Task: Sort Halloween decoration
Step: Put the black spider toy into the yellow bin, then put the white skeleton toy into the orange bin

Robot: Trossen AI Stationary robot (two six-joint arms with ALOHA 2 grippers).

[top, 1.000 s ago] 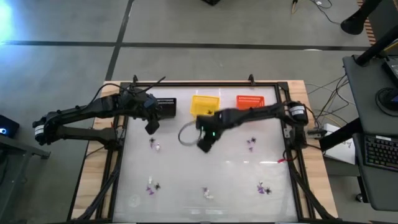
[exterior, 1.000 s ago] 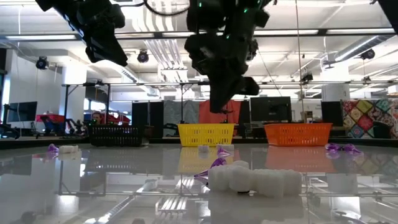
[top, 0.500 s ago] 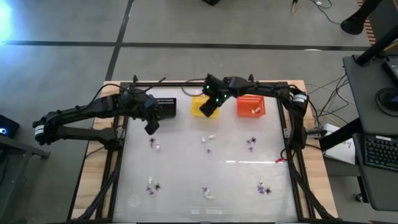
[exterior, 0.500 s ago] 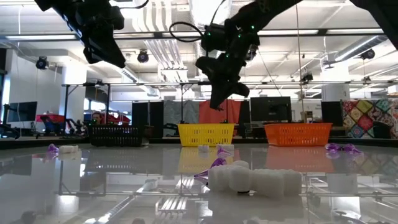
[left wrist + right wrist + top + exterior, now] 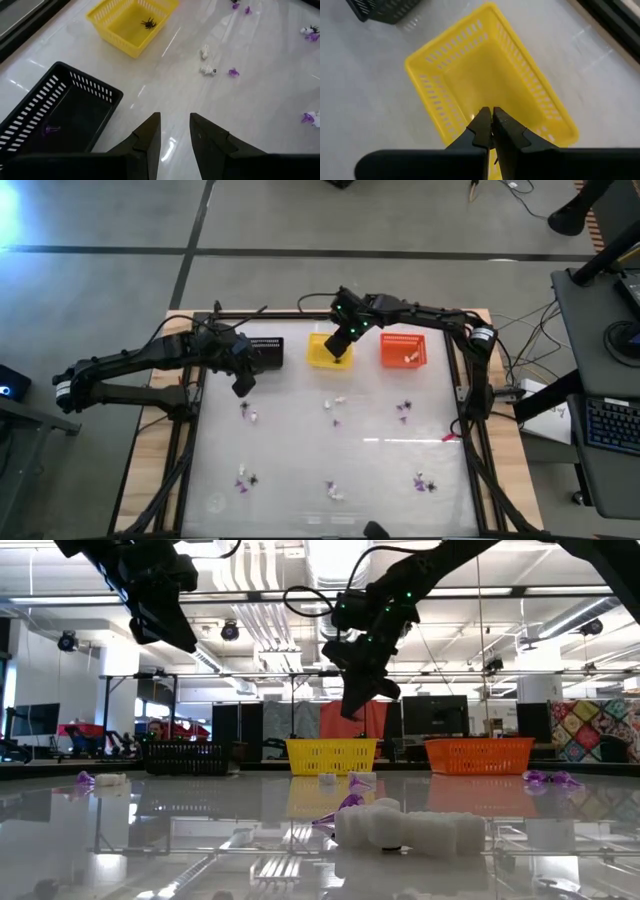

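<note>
Right claw over the yellow basket, left claw waiting by the black one.

From above, the right claw (image 5: 340, 346) hangs closed above the yellow basket (image 5: 322, 358); trinkets (image 5: 336, 403) dot the open bench (image 5: 300, 470) mid-field. Its wrist view shows pinched fingertips (image 5: 485, 120) inside the basket's rim. Left wrist: left claw (image 5: 174, 131) parted, empty, near the black basket (image 5: 60, 120).

We count three baskets on the table (image 5: 300, 480): one black basket (image 5: 266, 350), one yellow basket (image 5: 322, 352) and one orange basket (image 5: 403, 351). Two arms reach in, each with one claw. About seven small clusters of trinkets (image 5: 404, 411) lie scattered; single pieces are too small to count.
</note>
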